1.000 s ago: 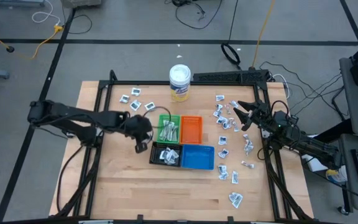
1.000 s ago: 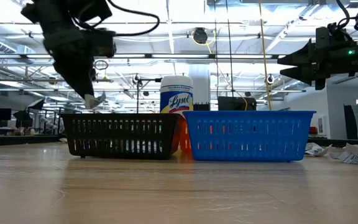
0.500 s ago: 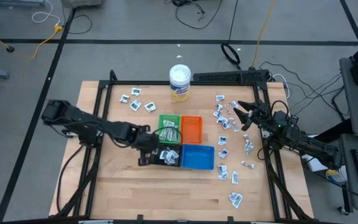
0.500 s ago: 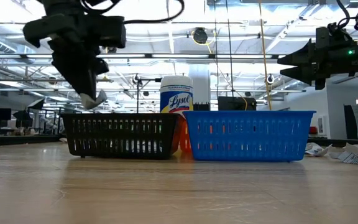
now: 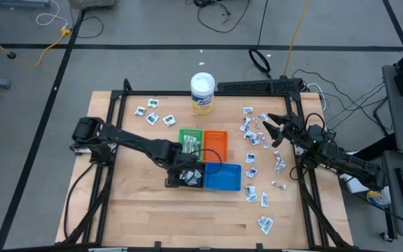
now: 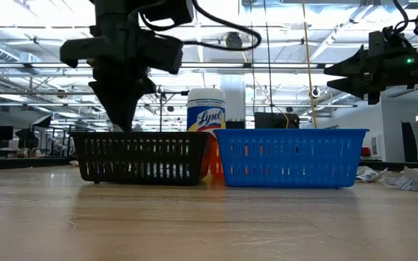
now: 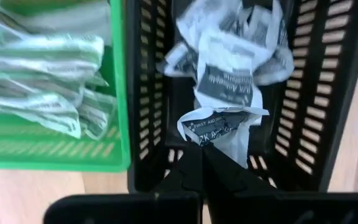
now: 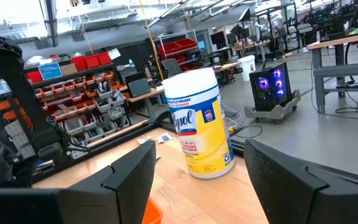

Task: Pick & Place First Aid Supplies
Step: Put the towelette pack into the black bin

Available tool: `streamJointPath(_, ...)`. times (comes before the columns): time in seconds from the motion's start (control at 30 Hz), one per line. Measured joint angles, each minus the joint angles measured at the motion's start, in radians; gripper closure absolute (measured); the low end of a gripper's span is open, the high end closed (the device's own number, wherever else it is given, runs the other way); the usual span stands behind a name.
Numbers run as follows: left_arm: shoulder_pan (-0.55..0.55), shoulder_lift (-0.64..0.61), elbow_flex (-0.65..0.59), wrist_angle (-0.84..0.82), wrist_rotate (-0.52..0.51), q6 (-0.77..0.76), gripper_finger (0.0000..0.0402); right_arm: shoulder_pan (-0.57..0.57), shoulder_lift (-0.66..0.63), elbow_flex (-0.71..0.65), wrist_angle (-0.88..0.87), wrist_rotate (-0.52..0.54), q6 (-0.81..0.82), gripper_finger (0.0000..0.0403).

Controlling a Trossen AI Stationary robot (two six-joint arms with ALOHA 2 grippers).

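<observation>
Presently, left pincer [image 7: 202,149] clenched on small flat white-grey printed packet [image 7: 219,127], packet jutting just ahead of fingertips, directly over black slotted plastic tray [image 7: 328,112] holding similar packets; right pincer [image 5: 274,130] released, well apart above scattered tabletop packets.

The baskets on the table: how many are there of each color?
Green basket: 1
Orange basket: 1
Black basket: 1
Blue basket: 1
Total: 4 baskets
</observation>
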Motion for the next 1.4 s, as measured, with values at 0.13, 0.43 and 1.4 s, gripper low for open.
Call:
streamJointPath(0.13, 0.006, 0.010, 0.001, -0.005, 0.041, -0.039, 0.0386, 0.000, 0.000, 0.000, 0.000, 0.000, 0.000, 0.0160)
streamJointPath(0.43, 0.006, 0.010, 0.001, 0.016, 0.037, -0.048, 0.0238, 0.000, 0.000, 0.000, 0.000, 0.000, 0.000, 0.0160)
streamJointPath(1.4, 0.312, -0.086, -0.001, -0.001, 0.034, -0.013, 0.0100, 0.000, 0.000, 0.000, 0.000, 0.000, 0.000, 0.0160)
